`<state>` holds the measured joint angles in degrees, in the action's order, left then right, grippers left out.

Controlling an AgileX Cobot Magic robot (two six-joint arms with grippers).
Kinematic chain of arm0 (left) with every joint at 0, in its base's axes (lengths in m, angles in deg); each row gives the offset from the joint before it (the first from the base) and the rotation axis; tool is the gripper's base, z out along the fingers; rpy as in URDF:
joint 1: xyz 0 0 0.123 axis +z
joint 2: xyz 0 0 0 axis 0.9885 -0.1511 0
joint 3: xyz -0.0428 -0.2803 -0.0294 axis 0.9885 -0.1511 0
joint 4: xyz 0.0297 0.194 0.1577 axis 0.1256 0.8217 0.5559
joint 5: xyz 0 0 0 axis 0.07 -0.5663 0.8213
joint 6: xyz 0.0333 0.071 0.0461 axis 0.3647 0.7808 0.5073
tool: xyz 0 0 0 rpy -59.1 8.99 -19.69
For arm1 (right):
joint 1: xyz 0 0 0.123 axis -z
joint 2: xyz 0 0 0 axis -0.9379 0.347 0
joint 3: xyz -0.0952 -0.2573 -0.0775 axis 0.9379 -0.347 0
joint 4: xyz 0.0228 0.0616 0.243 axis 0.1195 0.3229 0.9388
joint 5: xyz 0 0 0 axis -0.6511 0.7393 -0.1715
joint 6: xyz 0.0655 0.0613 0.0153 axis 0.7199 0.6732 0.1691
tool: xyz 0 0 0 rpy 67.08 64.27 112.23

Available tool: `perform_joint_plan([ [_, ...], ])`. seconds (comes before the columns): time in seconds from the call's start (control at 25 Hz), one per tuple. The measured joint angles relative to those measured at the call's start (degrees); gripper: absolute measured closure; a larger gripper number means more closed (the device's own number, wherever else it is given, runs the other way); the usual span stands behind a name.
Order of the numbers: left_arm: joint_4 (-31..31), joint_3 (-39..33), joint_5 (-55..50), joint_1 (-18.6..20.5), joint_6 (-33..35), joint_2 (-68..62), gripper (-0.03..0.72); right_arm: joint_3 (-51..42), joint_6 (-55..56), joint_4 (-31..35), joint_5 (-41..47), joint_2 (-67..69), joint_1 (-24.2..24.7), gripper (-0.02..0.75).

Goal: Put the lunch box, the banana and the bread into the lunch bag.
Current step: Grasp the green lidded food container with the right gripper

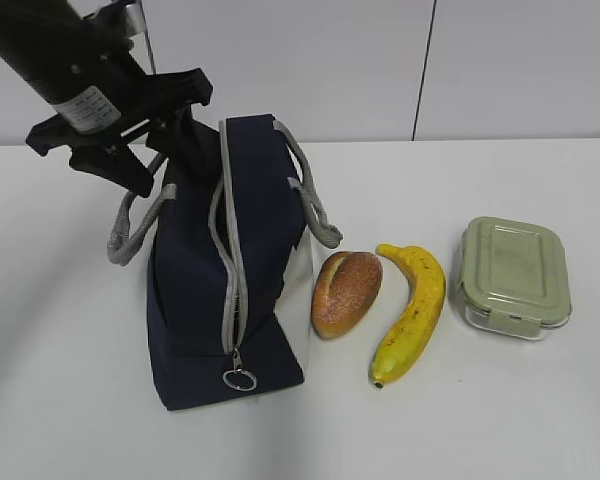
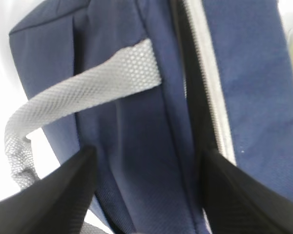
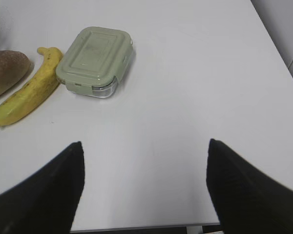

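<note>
Outside, the lunch bag (image 1: 230, 270) stands on the white table (image 1: 500, 420) left of centre, its zipper partly undone along the top and its ring pull (image 1: 239, 379) hanging at the near end. The left gripper (image 1: 155, 150) sits at the bag's far left top, jaws spread around the fabric by a grey handle (image 1: 130, 232). Right of the bag lie the bread (image 1: 346, 292), then the banana (image 1: 412, 308), then the lunch box (image 1: 513, 276), all apart.

Up close on the left wrist, both fingers (image 2: 53, 204) straddle navy cloth without pinching it.

Over on the right wrist, the right gripper (image 3: 144, 187) hangs wide open above bare table, the lunch box (image 3: 95, 61) far left.
</note>
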<state>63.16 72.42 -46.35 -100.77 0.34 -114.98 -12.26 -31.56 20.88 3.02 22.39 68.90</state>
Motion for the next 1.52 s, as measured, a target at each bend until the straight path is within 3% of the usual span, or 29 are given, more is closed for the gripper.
perform_joint_plan([
  [0.2,-0.4,0.0,-1.1,0.0,0.0,-1.8,0.297,0.0,0.0,0.0,0.0,0.0,0.0,0.161],
  [0.4,-0.4,0.0,-1.1,0.0,0.0,-1.9,0.555,0.0,0.0,0.0,0.0,0.0,0.0,0.161],
  [0.56,0.3,0.0,-1.1,0.0,0.4,-1.9,0.67,0.0,0.0,0.0,0.0,0.0,0.0,0.161],
  [0.8,0.3,0.0,1.6,0.0,3.7,-1.9,0.688,0.0,0.0,0.0,0.0,0.0,0.0,0.161],
  [1.08,0.4,0.0,2.9,0.0,4.1,-1.9,0.688,0.0,-1.6,-4.8,-1.7,0.0,0.0,0.162],
  [1.2,0.7,0.1,2.5,0.0,4.2,-1.9,0.664,0.0,-1.7,-5.3,-1.9,0.0,0.0,0.161],
  [1.52,2.4,0.1,2.3,-0.1,4.2,-1.9,0.688,0.0,-2.4,-5.0,-2.6,0.0,0.0,0.161],
])
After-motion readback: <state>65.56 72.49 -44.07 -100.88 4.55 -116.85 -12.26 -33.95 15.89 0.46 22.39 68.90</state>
